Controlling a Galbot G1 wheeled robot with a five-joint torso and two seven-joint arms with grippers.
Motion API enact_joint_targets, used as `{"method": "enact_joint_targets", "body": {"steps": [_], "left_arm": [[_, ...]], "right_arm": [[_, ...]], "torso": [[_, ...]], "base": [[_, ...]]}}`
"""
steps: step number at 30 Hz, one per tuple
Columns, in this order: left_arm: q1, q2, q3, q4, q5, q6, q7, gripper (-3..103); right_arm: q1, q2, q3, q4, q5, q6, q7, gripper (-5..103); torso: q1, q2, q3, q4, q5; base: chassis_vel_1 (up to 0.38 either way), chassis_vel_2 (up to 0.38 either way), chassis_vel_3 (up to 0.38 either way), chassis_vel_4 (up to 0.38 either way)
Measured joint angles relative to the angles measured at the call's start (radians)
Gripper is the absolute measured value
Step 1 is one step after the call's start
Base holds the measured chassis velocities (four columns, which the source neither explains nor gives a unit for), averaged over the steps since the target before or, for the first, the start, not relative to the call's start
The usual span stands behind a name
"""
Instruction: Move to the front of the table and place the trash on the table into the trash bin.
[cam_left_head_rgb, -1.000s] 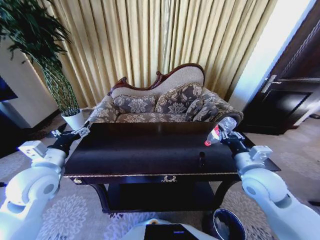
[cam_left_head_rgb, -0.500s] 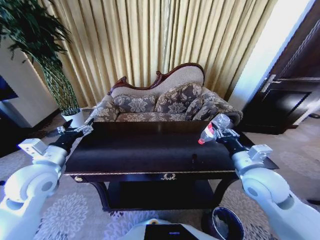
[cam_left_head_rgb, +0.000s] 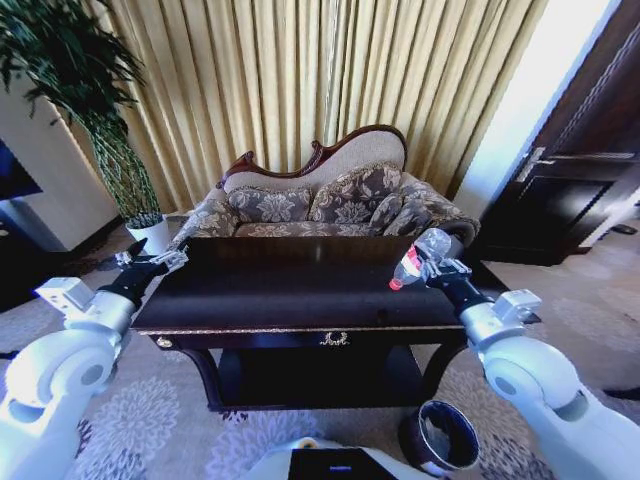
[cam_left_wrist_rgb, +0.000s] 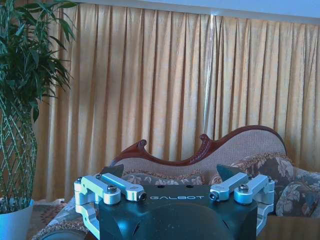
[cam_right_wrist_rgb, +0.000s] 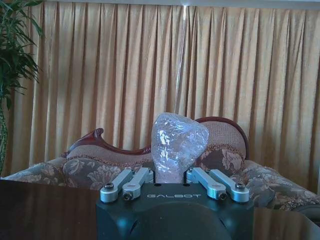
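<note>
The right tool (cam_left_head_rgb: 432, 266) grips the clear bottle (cam_left_head_rgb: 417, 258) above the table's (cam_left_head_rgb: 290, 300) right end; the left tool (cam_left_head_rgb: 150, 262) hangs open over its left corner.

We see clear bottle (cam_left_head_rgb: 419, 259), red label, red cap, tilted, clamped in our right hand (cam_left_head_rgb: 436, 262), above dark glossy counter (cam_left_head_rgb: 300, 290); round dark bin (cam_left_head_rgb: 440, 438) on floor below hand.

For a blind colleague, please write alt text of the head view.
The right gripper holds a clear plastic bottle with red label above the dark glossy wooden table; a round dark trash bin stands on the floor below.
</note>
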Motion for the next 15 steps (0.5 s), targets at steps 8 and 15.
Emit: {"method": "enact_joint_targets", "body": {"steps": [8,15], "left_arm": [[0.004,0.002,0.0,-0.004,0.0,0.002,0.0,100],[0.009,-0.003,0.0,-0.005,0.001,0.002,0.001,100]], "right_arm": [[-0.003,0.003,0.002,0.001,-0.002,0.0,0.001,24],[-0.011,0.011,0.008,0.001,-0.006,0.002,0.003,24]], "torso": [[0.0,0.0,0.0,0.0,0.0],[0.0,0.0,0.0,-0.0001,0.0001]], "base": [[0.057,-0.085,-0.071,0.061],[0.076,-0.1,-0.086,0.094]]}}
